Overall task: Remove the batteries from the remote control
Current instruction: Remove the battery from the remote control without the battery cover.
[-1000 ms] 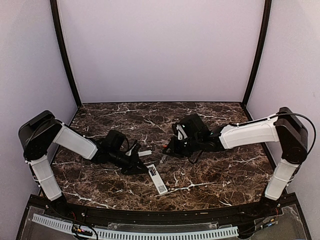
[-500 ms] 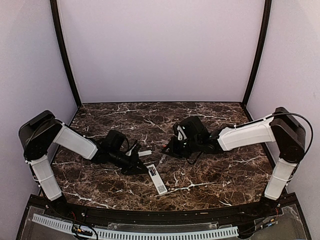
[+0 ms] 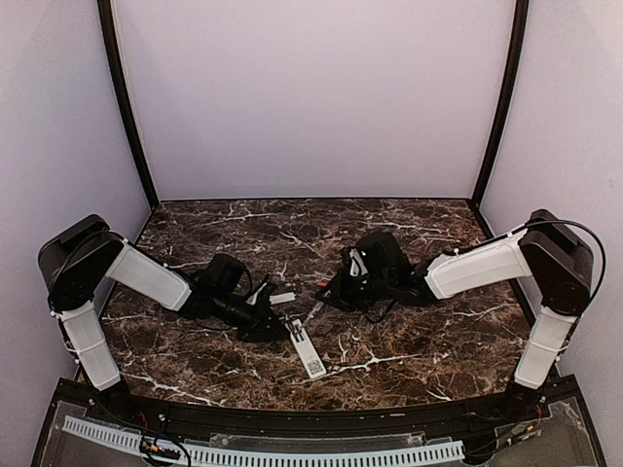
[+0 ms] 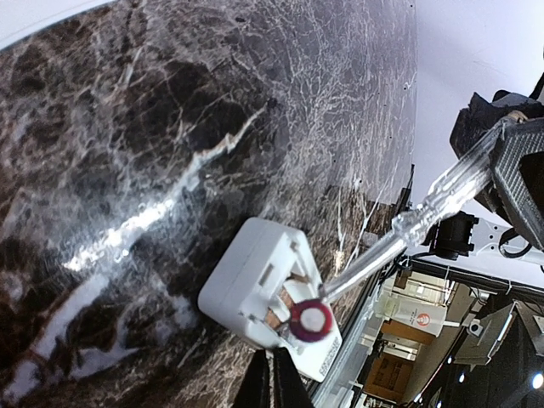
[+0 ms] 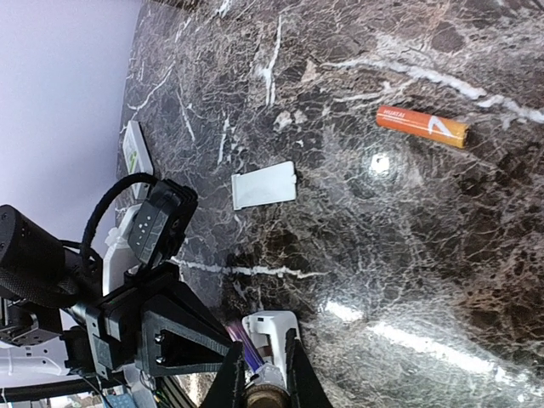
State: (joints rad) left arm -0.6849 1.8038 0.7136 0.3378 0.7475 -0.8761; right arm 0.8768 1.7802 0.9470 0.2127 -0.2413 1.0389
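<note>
1. The slim white plastic remote control [image 3: 305, 348] lies flat at lower centre of the overhead view, between the two arms. Its battery bay is open at the upper end.
2. A red-jacketed cylindrical battery [image 4: 311, 321] sits in that bay, at lower centre of the left wrist view, with its end tipped up toward the camera. I judge it partly levered out, not free.
3. The right gripper [image 3: 329, 292] appears clamped on a thin clear plastic rod [image 4: 425, 212]. The rod runs from the upper right of the left wrist view down into the bay, with its tip just beside the battery. It probably serves as a pry tool, since the fingers look too broad for the bay.
4. The left gripper [image 4: 272, 387] has its fingers together with nothing between them. The tips sit at the bottom edge of the frame, just beside the remote's near end; I cannot tell if they touch it. The likely purpose is to brace the remote against sliding during the prying.
5. An orange cylindrical battery [image 5: 422, 124] is already out, lying on its side at upper right of the right wrist view, well apart from the remote. A white rectangular cover plate [image 5: 264, 185] lies flat at frame centre, leaving the bay exposed.
6. The surface is a glossy dark-brown marble-pattern tabletop [image 3: 438, 341] with white veins and lamp glare. It looks hard and slick, so loose cells may roll.
7. The room has pale lilac walls [image 3: 311, 97] on three sides and black corner posts [image 3: 125, 107].
</note>
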